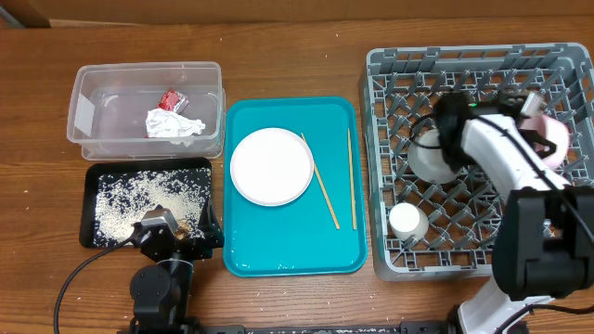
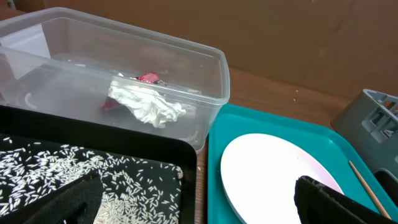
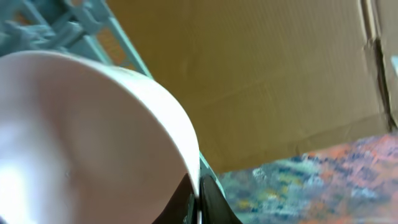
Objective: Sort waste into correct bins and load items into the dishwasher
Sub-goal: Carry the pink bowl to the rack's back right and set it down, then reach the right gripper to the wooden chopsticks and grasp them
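Wooden table, grey dish rack (image 1: 376,167) at right. Right gripper (image 3: 199,198) pinches the rim of the pale-pink cup (image 3: 87,137), tilted inside the rack. Cup looks rigid, slick and breakable, so a rim grip suits it. Left gripper (image 2: 199,202) is spread wide and empty by the black tray (image 2: 93,130).

Tub (image 1: 93,97) w/ tissue (image 1: 173,124) + wrapper (image 1: 172,97) back-left, rice tray (image 1: 90,209) in front of it — serving tray (image 1: 278,241) w/ plate (image 1: 271,166), chopsticks (image 1: 320,183) mid, rack (image 1: 464,56) right.
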Robot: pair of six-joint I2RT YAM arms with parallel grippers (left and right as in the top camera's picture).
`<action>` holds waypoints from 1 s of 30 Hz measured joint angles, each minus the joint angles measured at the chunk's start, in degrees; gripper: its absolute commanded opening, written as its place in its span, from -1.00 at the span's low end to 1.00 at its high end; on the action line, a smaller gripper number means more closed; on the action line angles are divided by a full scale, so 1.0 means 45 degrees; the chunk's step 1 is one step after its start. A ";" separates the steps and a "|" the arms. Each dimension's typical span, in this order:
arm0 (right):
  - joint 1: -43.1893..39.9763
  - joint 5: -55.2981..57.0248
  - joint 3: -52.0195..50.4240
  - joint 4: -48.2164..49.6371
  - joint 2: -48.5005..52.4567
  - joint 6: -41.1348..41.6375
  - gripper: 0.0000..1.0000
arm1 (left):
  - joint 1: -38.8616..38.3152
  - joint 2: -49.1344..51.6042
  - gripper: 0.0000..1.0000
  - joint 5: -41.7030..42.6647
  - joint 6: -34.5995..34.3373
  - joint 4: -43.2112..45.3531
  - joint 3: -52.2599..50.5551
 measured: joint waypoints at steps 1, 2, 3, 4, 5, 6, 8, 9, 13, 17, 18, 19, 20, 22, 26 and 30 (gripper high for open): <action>0.0257 -0.0044 -0.0092 0.0015 0.0000 -0.0015 -0.92 | 0.0000 0.0000 1.00 0.0000 0.0000 0.0000 0.0000; 0.0471 -0.0068 -0.0180 0.0019 0.0005 -0.0019 -0.91 | 0.0000 0.0000 1.00 0.0000 0.0000 0.0000 0.0000; 0.0670 -0.0102 -0.0253 0.0015 0.0005 -0.0039 -0.81 | 0.0000 0.0000 1.00 0.0000 0.0000 0.0000 -0.0005; 0.0806 -0.0146 -0.0301 0.0015 0.0005 -0.0010 -0.62 | 0.0000 0.0000 1.00 0.0005 0.0000 0.0000 0.0000; 0.0894 -0.0253 -0.0330 0.0000 0.0005 -0.0010 -0.25 | 0.0000 0.0000 1.00 0.0000 0.0000 0.0000 0.0000; 0.0957 -0.0340 -0.0350 0.0034 0.0005 -0.0049 -0.02 | 0.0000 0.0000 1.00 0.0000 0.0000 0.0000 0.0000; 0.1001 -0.0491 -0.0359 -0.0024 0.0005 -0.0058 0.04 | 0.0000 0.0000 1.00 0.0000 0.0000 0.0000 0.0000; 0.1001 -0.0573 -0.0359 -0.0117 0.0005 -0.0034 0.04 | 0.0000 0.0000 1.00 0.0005 0.0000 0.0000 0.0000; 0.1035 -0.1399 -0.0010 -0.0821 0.0005 0.0491 0.04 | 0.0000 0.0000 1.00 0.0000 0.0005 0.0000 0.0000; 0.1438 -0.2550 0.1234 -0.1535 -0.0049 0.1146 0.08 | 0.0000 0.0000 1.00 0.0000 0.0000 0.0000 0.0000; 0.1656 -0.2895 0.1579 -0.1647 -0.0112 0.1234 0.10 | 0.0000 0.0000 1.00 0.0000 0.0000 0.0000 0.0000; 0.1943 -0.3303 0.1962 -0.1792 -0.0209 0.1287 0.13 | 0.0000 0.0000 1.00 0.0000 0.0000 0.0000 0.0000; 0.2322 -0.3847 0.2404 -0.1919 -0.0340 0.1287 0.13 | 0.0000 0.0000 1.00 0.0000 0.0000 0.0000 0.0000; 0.3031 -0.4872 0.3094 -0.2035 -0.0685 0.1132 0.15 | 0.0000 0.0000 1.00 0.0000 0.0000 0.0000 0.0000; 0.4488 -0.7339 0.3944 -0.1569 -0.1438 0.0471 0.26 | 0.0000 0.0000 1.00 0.0000 0.0005 0.0000 0.0000; 0.5498 -1.1103 0.3983 0.0058 -0.1666 -0.0617 0.22 | 0.0000 0.0000 1.00 0.0005 0.0000 0.0000 0.0000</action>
